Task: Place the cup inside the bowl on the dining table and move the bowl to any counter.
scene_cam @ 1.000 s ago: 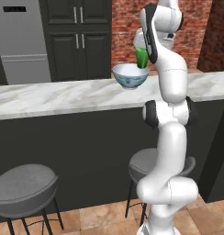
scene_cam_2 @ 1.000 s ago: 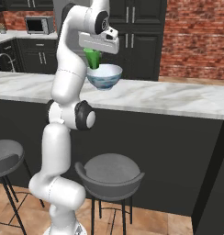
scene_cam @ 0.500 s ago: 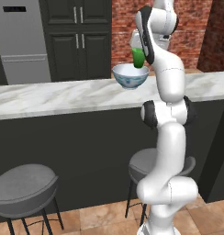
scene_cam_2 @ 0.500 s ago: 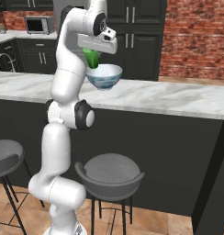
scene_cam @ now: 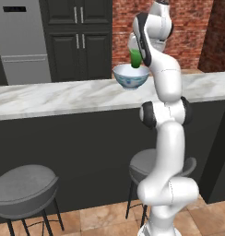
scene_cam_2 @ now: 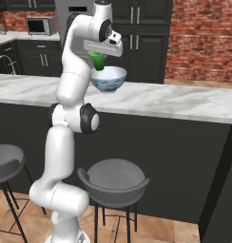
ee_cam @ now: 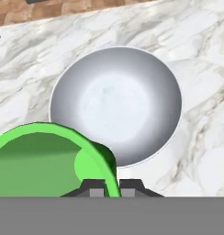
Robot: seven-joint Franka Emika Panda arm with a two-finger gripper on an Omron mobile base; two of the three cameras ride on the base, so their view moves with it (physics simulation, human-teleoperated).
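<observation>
A small bright green cup (scene_cam: 135, 58) hangs just above the bowl's near rim, and my gripper (ee_cam: 113, 187) is shut on its rim. Seen from the right base camera, the cup (scene_cam_2: 97, 60) sits under my hand, over the bowl (scene_cam_2: 108, 79). The bowl (scene_cam: 131, 76), white with a blue pattern outside, stands on the marble top of the dining table (scene_cam: 50, 99). Looking down from the hand, the cup (ee_cam: 45, 156) is at the lower left and the bowl's pale inside (ee_cam: 116, 103) lies beyond it on the table (ee_cam: 201, 55).
Two grey stools (scene_cam: 24, 184) (scene_cam: 151, 166) stand against the table's black front, also seen as stools (scene_cam_2: 114, 178) (scene_cam_2: 4, 161). Behind the table are dark cabinets (scene_cam: 79, 37), a steel fridge (scene_cam: 22, 41), a brick wall (scene_cam_2: 198, 38) and a microwave (scene_cam_2: 39, 26).
My hand with the cup has drifted a little sideways toward the spot over the bowl. The bowl has stayed in place.
</observation>
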